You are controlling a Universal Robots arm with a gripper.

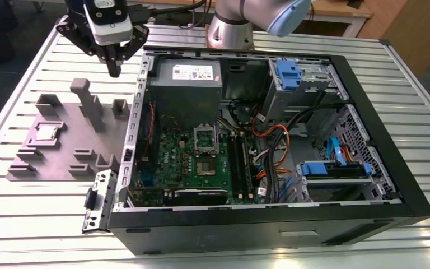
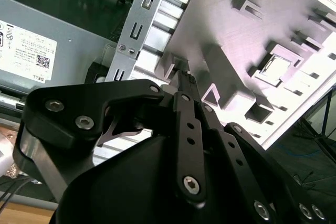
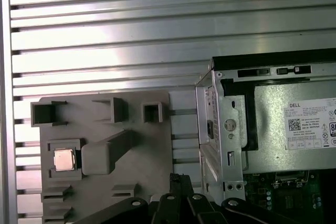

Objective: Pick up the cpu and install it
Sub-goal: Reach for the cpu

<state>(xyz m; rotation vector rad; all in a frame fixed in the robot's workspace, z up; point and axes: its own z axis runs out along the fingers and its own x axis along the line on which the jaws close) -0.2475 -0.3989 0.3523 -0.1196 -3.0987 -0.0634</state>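
Observation:
The cpu (image 1: 47, 133) is a small silver square lying flat in a recess of a grey fixture plate (image 1: 65, 159), at the exterior view's left of the open computer case (image 1: 275, 224). Both wrist views show the cpu (image 2: 276, 66) (image 3: 64, 159) in its recess too. My gripper (image 1: 114, 70) hangs above the far end of the plate, close to the case's wall and well apart from the cpu. Its fingers (image 2: 185, 80) are shut together with nothing between them. On the green motherboard (image 1: 166, 162), the silver socket frame (image 1: 204, 138) stands beside the socket (image 1: 203, 166).
A tall grey post rises from the fixture plate between the gripper and the cpu. A grey power supply box (image 1: 187, 84) fills the case's far corner. Blue drive brackets (image 1: 335, 168) and cables (image 1: 267, 162) crowd the exterior view's right. Everything rests on a slatted metal table (image 1: 20, 224).

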